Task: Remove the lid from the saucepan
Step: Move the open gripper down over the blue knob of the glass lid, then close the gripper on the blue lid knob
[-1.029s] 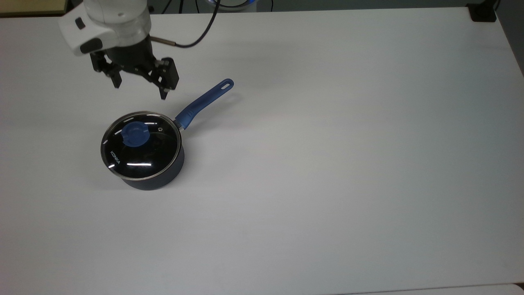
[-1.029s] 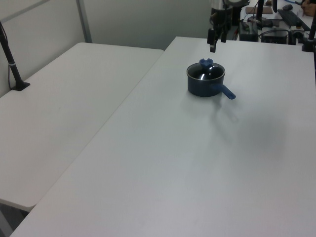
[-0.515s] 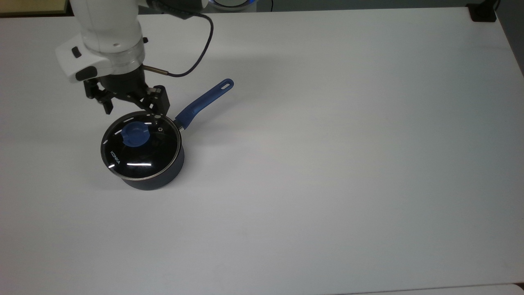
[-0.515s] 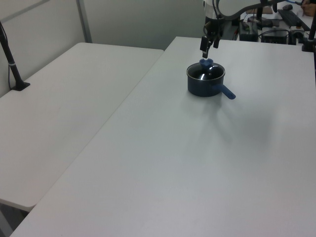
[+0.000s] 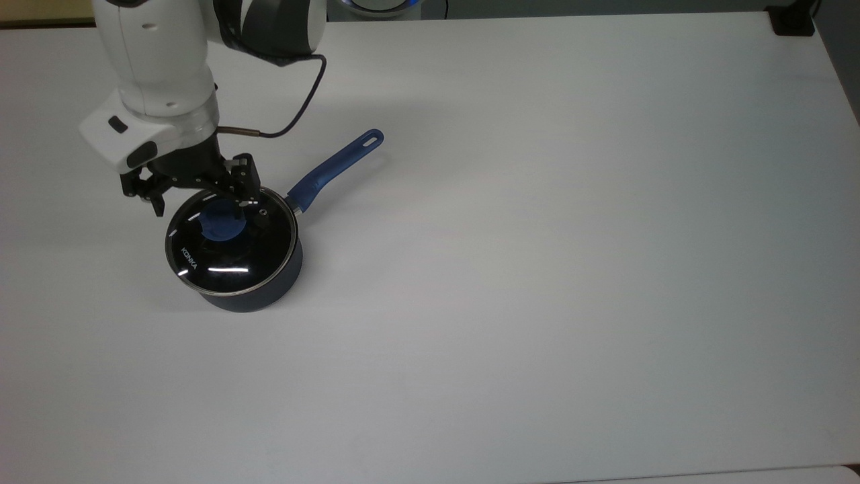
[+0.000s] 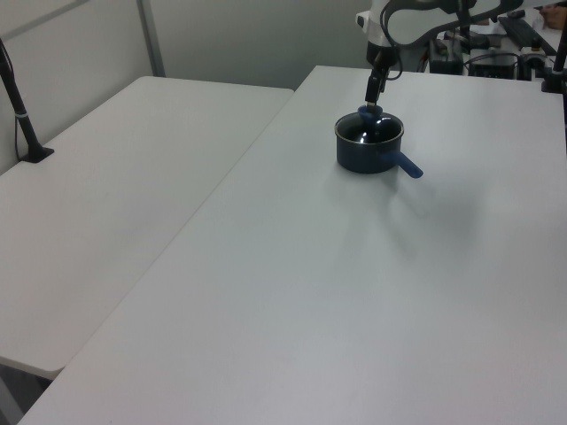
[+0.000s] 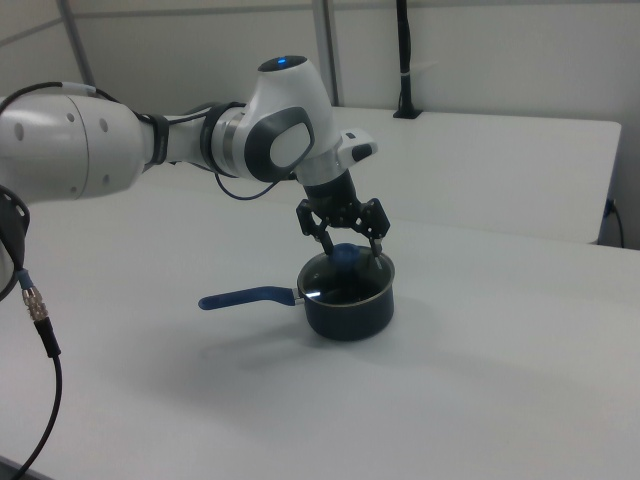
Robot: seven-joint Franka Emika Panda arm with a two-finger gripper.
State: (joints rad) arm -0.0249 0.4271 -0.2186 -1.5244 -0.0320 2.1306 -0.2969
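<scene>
The saucepan (image 5: 259,299) stands on the white table (image 5: 537,269), dark navy, its long blue handle (image 5: 336,165) pointing to the top view's upper right. The glass lid (image 5: 228,259) rests on it, with a blue knob (image 5: 222,227) at centre. My gripper (image 5: 201,200) hangs open just over the knob, one finger on either side and a gap to each. In the right view the gripper (image 7: 351,244) straddles the knob (image 7: 348,257) above the saucepan (image 7: 350,308). In the left view the gripper (image 6: 372,94) sits right over the saucepan (image 6: 368,152).
A black cable (image 5: 295,111) loops from the wrist. A black block (image 5: 793,20) sits at the table's far corner on the top view's right. A second white table (image 6: 133,177) adjoins on the left view's left, with a black post (image 6: 22,106).
The gripper has come down and toward the top view's lower left, from beyond the pan's rim to over the lid's knob. It has stayed open. Pan and lid have not moved.
</scene>
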